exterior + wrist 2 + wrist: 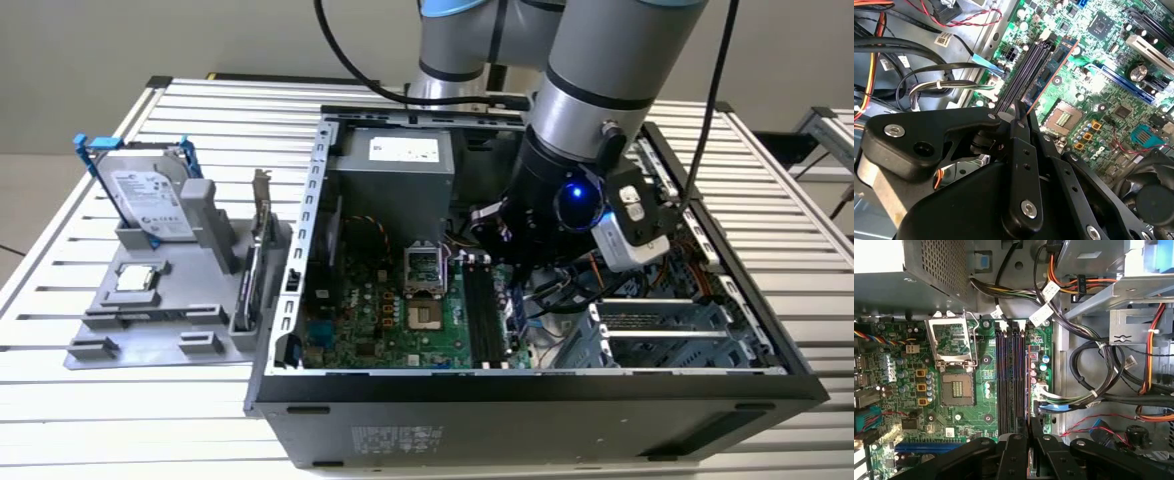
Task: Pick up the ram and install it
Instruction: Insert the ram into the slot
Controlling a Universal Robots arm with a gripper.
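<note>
Blue-green ram (1052, 67), green motherboard (1109, 97)

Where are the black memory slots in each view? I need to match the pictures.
Exterior view: the memory slots lie to the exterior view's right of the CPU socket.
First wrist view: the memory slots run between the CPU socket and the cables.
Second wrist view: the memory slots lie beside the ram held by the end effector.
Shared landmark: the CPU socket.
</note>
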